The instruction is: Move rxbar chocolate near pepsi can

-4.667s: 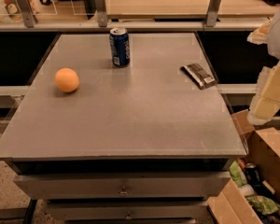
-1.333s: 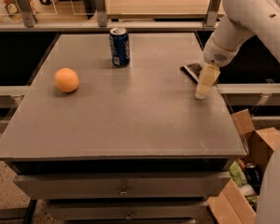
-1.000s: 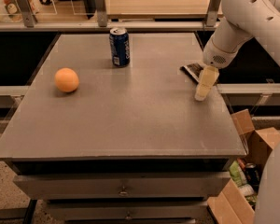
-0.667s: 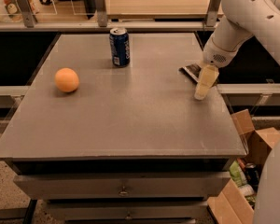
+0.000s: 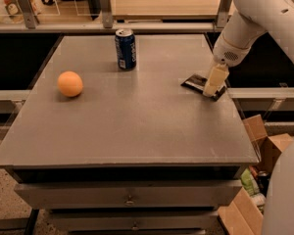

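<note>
Your gripper [image 5: 211, 90] hangs low at the right edge of the table [image 5: 137, 136], over the rxbar chocolate [image 5: 192, 82] (it hides part of the bar's middle). The pepsi can [image 5: 125, 49] stands upright far back, well apart from the bar. An orange ball [image 5: 70, 83] lies at the left.

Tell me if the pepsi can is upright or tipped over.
Upright: the pepsi can stands on its base, silver top up. The gripper is at the rxbar chocolate.
</note>
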Tool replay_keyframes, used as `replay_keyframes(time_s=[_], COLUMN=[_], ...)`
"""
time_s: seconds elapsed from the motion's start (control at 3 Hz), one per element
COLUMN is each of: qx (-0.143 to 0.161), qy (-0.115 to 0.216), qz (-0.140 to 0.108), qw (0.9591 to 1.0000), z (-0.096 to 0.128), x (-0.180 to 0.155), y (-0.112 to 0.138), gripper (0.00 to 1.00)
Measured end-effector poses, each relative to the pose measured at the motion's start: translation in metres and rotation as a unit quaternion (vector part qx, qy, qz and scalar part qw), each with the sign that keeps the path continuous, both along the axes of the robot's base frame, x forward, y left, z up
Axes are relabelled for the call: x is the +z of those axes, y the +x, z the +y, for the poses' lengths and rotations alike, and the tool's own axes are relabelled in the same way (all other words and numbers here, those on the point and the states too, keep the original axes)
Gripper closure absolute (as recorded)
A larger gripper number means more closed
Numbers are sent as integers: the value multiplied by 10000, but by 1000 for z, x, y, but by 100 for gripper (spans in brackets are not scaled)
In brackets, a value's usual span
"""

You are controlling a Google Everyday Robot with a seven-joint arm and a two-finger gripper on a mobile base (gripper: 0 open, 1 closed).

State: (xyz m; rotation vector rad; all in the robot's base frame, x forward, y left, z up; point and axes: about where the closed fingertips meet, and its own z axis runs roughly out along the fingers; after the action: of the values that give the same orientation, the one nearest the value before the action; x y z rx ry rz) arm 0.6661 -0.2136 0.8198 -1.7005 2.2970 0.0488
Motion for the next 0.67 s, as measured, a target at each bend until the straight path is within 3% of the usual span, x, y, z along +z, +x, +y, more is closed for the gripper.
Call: replay_keyframes(time_s=[0.33,0.67], qx=[0,153], qy=[0,14], qz=[-1,5], qw=[10000,9999], z=[0,18], x=[5,9], y=[0,-6], gripper=[100,100])
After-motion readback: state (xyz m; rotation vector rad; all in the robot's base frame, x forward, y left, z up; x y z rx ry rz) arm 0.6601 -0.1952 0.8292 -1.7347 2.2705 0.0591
